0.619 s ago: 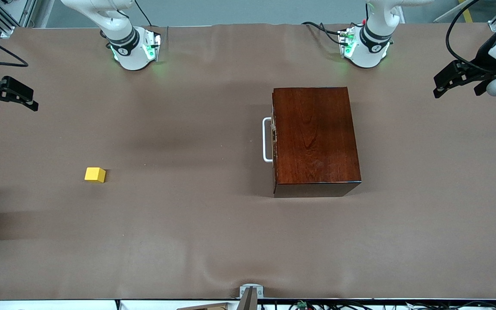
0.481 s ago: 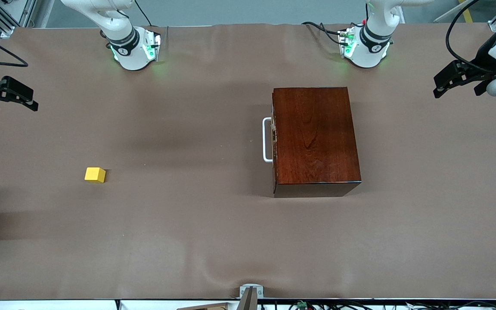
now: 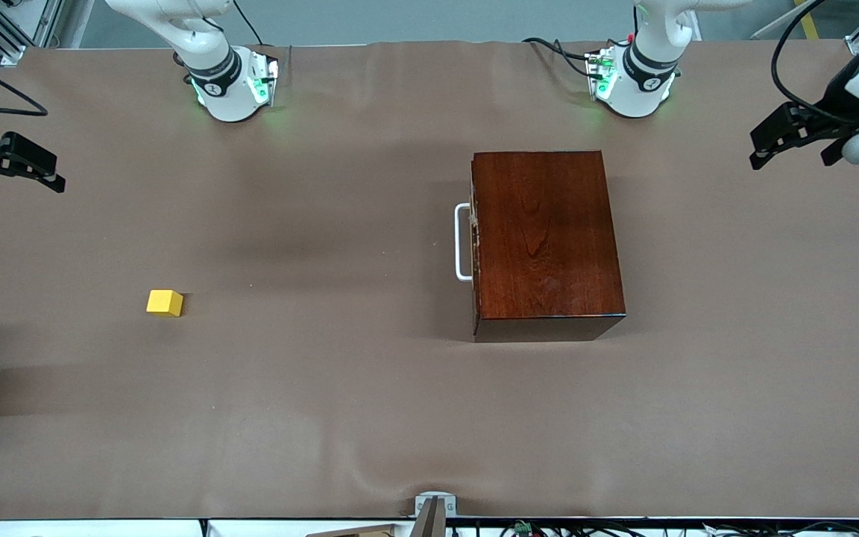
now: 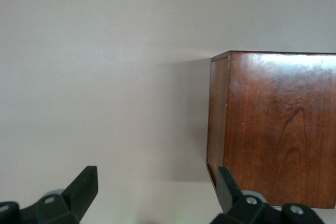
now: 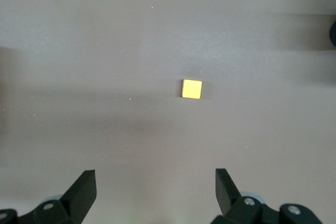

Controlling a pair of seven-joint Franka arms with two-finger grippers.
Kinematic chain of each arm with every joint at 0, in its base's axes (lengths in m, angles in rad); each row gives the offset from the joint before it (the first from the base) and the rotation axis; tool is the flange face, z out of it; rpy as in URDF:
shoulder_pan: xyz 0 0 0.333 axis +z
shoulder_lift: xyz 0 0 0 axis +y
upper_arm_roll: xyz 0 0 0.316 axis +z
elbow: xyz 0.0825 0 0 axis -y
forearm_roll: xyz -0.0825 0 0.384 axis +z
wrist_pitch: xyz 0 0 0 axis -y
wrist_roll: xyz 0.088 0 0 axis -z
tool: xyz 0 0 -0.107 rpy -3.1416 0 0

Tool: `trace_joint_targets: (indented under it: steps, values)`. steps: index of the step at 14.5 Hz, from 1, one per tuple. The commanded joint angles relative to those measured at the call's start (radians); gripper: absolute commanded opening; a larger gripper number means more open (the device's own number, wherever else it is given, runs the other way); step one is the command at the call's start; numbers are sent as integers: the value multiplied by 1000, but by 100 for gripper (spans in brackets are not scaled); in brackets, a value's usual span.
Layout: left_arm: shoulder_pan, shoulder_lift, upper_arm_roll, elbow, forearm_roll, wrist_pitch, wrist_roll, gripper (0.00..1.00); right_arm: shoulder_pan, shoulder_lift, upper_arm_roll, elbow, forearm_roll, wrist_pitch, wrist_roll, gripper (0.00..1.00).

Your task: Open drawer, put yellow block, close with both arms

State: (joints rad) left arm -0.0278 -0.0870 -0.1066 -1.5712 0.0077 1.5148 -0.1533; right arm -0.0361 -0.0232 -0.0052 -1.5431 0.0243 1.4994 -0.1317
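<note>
On the brown table cover (image 3: 340,418): a shut drawer box, a loose yellow block, both grippers up and spread.

Toward the left arm's end stands the mahogany box (image 3: 545,235), its long axis running twelve to six in the front view; the drawer (image 3: 476,246) is closed, its front and white bar handle (image 3: 462,242) facing nine o'clock, toward the right arm's end. No brand, label or writing can be read anywhere. At about nine o'clock from the box, well apart, the yellow block (image 3: 165,303) sits alone on the cover. The right gripper (image 3: 16,168) hangs over that end's edge, fingers released, holding nothing; the left gripper (image 3: 791,138) hangs over the other end, jaws likewise parted and bare.
</note>
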Motion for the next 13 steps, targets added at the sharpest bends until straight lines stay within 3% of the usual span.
trace_joint_targets:
  steps: [1, 4, 7, 13]
  values:
    - [-9, 70, -74, 66, 1, -22, -3, 100, -12, -14, 4, -11, 3, -2, 1, 100]
    - [-14, 150, -149, 118, 1, -22, -35, 100, -12, -14, 4, -11, 3, -2, 1, 100]
    - [-78, 226, -228, 149, 49, -18, -213, 100, -18, -14, 2, -11, 3, -2, 1, 100]
    - [-372, 481, -214, 324, 164, 23, -474, 100, -13, -11, 4, -8, -9, 4, -2, 100]
